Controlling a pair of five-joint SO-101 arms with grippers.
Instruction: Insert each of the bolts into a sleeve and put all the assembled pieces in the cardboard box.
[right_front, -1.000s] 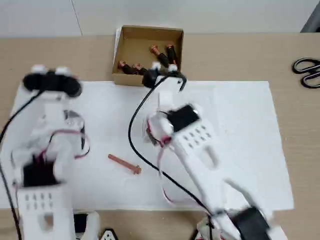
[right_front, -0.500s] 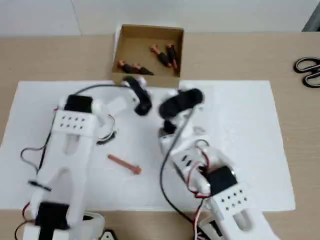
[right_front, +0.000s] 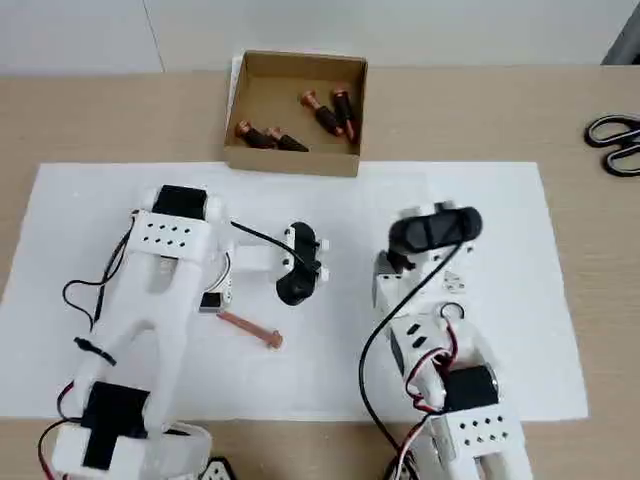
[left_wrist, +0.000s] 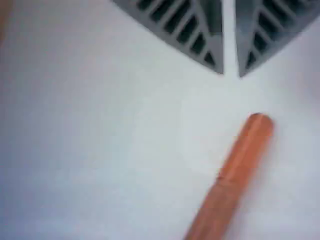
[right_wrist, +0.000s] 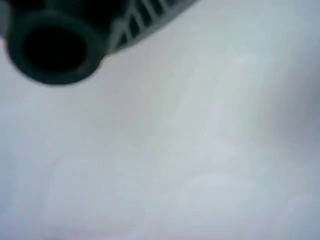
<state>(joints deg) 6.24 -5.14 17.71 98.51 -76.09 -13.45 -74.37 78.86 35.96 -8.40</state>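
Observation:
A copper bolt (right_front: 250, 328) lies on the white sheet (right_front: 500, 200). My left gripper (right_front: 298, 268) hangs just off the bolt's tip end. In the left wrist view its fingertips (left_wrist: 216, 62) stand close together with nothing between them, a little way off the bolt's tip (left_wrist: 235, 165). My right gripper (right_front: 436, 228) sits over the right half of the sheet. In the right wrist view a black sleeve (right_wrist: 52, 50) is seen end-on, held beside a ribbed finger (right_wrist: 145, 17). The cardboard box (right_front: 240, 95) at the back holds several assembled pieces (right_front: 322, 108).
Black scissors (right_front: 615, 142) lie at the far right of the wooden table (right_front: 100, 110). Cables loop from both arms over the sheet. Bare sheet lies between the two grippers and in front of the box.
The right arm has pulled back from the box edge to the right half of the sheet. The left arm has swung in from the far left, bringing its gripper beside the bolt.

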